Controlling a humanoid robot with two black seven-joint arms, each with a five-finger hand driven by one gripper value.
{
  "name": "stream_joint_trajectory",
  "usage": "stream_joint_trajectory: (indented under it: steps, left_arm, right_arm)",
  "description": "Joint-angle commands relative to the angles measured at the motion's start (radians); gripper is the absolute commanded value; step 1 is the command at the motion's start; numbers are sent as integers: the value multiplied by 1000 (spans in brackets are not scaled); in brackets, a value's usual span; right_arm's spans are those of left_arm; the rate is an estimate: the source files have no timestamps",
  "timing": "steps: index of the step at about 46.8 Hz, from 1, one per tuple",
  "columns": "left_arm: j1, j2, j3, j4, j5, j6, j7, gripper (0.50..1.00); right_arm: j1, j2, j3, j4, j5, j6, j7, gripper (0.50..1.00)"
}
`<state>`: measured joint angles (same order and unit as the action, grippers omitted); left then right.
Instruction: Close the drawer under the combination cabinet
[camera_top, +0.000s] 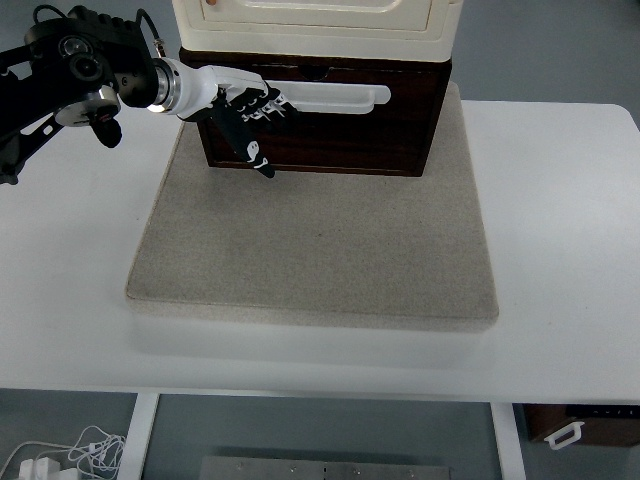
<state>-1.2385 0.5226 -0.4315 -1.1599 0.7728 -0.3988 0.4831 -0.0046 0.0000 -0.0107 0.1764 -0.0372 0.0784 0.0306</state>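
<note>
A cream cabinet (315, 25) stands on a dark brown drawer unit (330, 115) at the back of a grey mat (315, 240). The drawer front (400, 130) carries a long white handle (335, 98) and sits nearly flush with the unit. My left hand (250, 110), white-backed with black fingers, lies flat against the left part of the drawer front, just under the handle's left end. Its fingers are extended, the thumb (255, 158) pointing down toward the mat, and it holds nothing. The right arm is out of sight.
The mat lies on a white table (560, 220). Below the table's near edge, white cables (70, 455) show at the left and a brown box (585, 425) at the right.
</note>
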Motion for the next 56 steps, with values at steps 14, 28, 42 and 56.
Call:
stream_joint_trajectory:
  steps: [14,28,42,56]
  left_arm:
    - [10,-4,-56,-26,-23,-94,-24,996]
    - [13,-21,-190,-72,-116,-167,-210,996]
    - [10,-27,-506,-75,-216,-161,-425,996]
    - [1,-16,-789,-24,-257,-17,-457,996]
  right_arm:
    - [0,0,0,0,0,0,0,952]
    - [0,0,0,0,-1,0,0,952]
    - [0,0,0,0,0,0,0,952]
    - [0,0,0,0,0,0,0,952]
